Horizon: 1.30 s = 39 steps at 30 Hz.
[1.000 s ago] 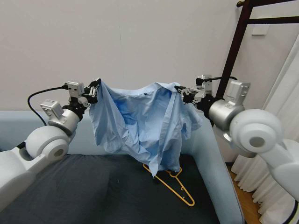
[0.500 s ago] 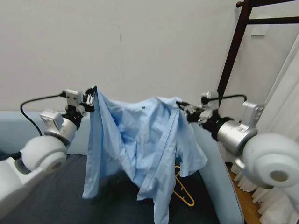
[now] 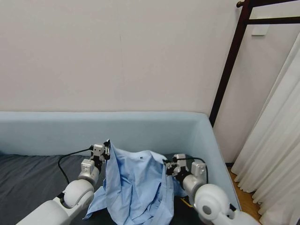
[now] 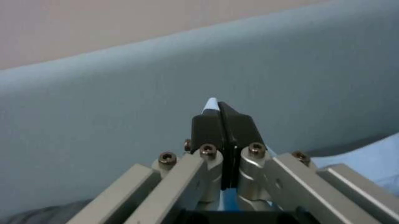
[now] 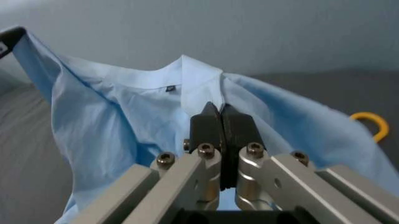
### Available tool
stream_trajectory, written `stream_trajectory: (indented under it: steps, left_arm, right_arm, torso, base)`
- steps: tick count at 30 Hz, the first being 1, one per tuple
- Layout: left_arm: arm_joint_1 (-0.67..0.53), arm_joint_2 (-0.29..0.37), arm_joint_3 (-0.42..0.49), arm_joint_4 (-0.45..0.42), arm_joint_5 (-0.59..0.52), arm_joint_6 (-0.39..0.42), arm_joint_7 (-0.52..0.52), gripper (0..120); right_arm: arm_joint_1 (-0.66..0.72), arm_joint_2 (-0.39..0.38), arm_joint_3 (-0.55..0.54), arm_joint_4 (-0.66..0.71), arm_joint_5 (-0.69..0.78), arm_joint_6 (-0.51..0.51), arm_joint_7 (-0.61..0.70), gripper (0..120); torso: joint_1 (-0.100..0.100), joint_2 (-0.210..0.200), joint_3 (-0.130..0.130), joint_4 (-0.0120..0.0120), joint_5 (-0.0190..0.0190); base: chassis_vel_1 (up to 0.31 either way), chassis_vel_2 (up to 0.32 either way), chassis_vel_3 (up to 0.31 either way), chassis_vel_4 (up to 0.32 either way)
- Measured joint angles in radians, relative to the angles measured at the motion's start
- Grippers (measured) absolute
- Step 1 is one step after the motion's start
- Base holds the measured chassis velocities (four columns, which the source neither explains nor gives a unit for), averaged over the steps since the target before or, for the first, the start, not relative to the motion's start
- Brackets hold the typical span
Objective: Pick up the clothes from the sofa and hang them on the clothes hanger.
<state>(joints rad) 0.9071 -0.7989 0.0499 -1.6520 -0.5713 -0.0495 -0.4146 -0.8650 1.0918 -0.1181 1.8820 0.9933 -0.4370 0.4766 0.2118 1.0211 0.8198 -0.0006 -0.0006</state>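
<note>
Left claw (image 3: 107,153), right claw (image 3: 167,168), shirt (image 3: 136,187): all lower.

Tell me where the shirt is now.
In the head view the shirt hangs low at centre, over the sofa, pinched between the left gripper and the right gripper.

A light blue cloth shirt (image 3: 136,190) hangs low between two robot arms. Its lower part is bunched on the dark grey fabric seat cushion (image 3: 28,180) of a pale blue upholstered sofa (image 3: 140,129). On the left, the left gripper (image 3: 105,151) pinches one shoulder of the shirt, fingers closed on the cloth. The right gripper (image 3: 168,168) pinches the other shoulder, near the sofa's right end. The collar sags between them. Behind is a plain cream wall (image 3: 117,51). A dark brown wooden clothes rack (image 3: 230,65) rises beside white pleated curtains (image 3: 272,154).
</note>
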Motion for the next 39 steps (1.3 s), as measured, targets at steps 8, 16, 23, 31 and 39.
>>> stream_trajectory:
  steps: [8,16,23,31,39]
  left_arm:
    - [0.027,-0.026,-0.021,0.048,0.052,-0.039,0.014,0]
    - [-0.011,-0.056,0.003,0.065,0.05,-0.038,0.014,0]
    - [-0.007,-0.06,0.007,0.069,0.055,-0.038,0.014,0]
    - [-0.004,-0.065,0.014,0.064,0.062,-0.037,0.018,0]
    - [-0.007,-0.067,0.032,0.057,0.066,-0.038,0.023,0]
  right_arm:
    - [0.06,0.045,-0.038,-0.102,-0.01,0.004,-0.006,0]
    - [0.065,-0.009,-0.043,-0.098,-0.134,0.007,-0.094,23]
    - [0.03,-0.111,-0.012,-0.004,-0.147,-0.063,-0.169,49]
    - [-0.068,-0.2,0.1,0.0,-0.152,-0.16,-0.218,75]
    - [-0.115,-0.234,0.142,-0.211,-0.303,-0.139,-0.401,100]
  torso:
    - [0.0,0.0,0.0,-0.0004,0.0003]
    - [0.0,0.0,0.0,-0.0008,0.0006]
    - [0.0,0.0,0.0,-0.0004,0.0006]
    - [0.0,0.0,0.0,-0.0004,0.0007]
    - [0.0,0.0,0.0,-0.0006,0.0004]
  base:
    - [0.0,0.0,0.0,0.0]
    - [0.0,0.0,0.0,0.0]
    - [0.0,0.0,0.0,0.0]
    - [0.0,0.0,0.0,0.0]
    - [0.0,0.0,0.0,0.0]
